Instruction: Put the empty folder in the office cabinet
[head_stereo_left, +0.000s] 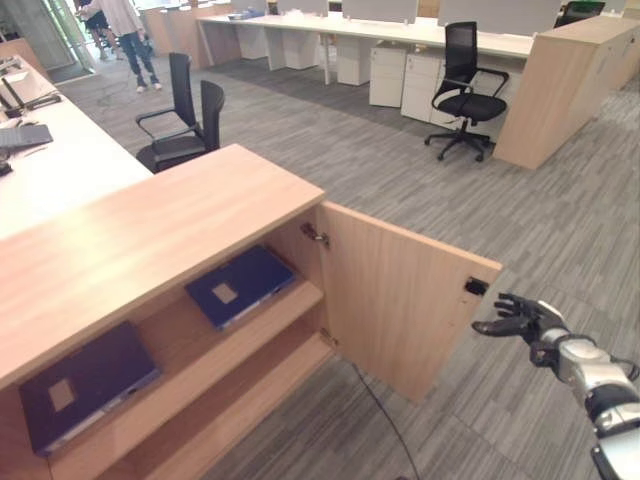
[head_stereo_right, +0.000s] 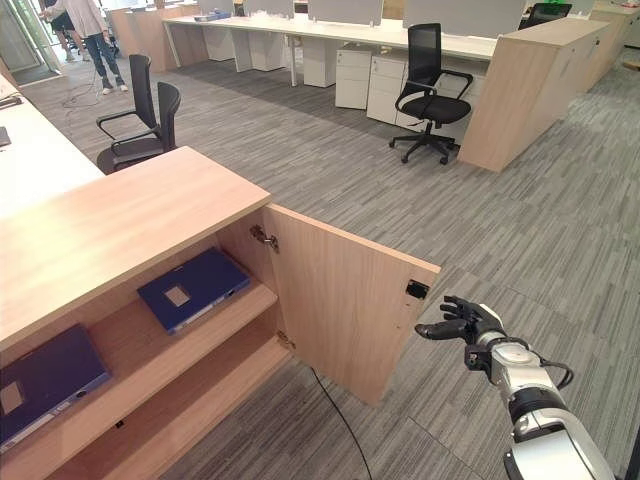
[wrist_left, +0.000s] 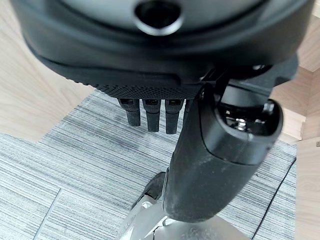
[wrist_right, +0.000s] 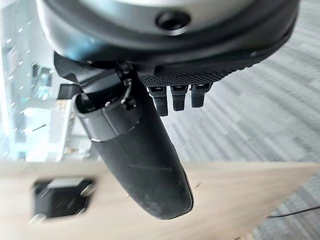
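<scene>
Right hand (head_stereo_right: 468, 325), fingers relaxed and empty, hovers just off the open cabinet door's (head_stereo_right: 345, 305) free edge; blue folders (head_stereo_right: 192, 288) lie on the upper shelf, well apart.

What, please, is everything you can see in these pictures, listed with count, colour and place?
Light wooden office cabinet: one, pale wood, on the robot's left, open.
Cabinet door: one, pale wood, swung open toward the right hand.
Dark blue flat folders: two, on the upper shelf; one nearer the door, one further left.
Black office chairs: four; two behind the cabinet, two by the far desks.
White desks: a far row.
Person: one, standing far back on the left.
Grey carpet floor: throughout.
Right hand: dark, open, beside the door's free edge.
Left hand: dark, open, over the carpet.
</scene>
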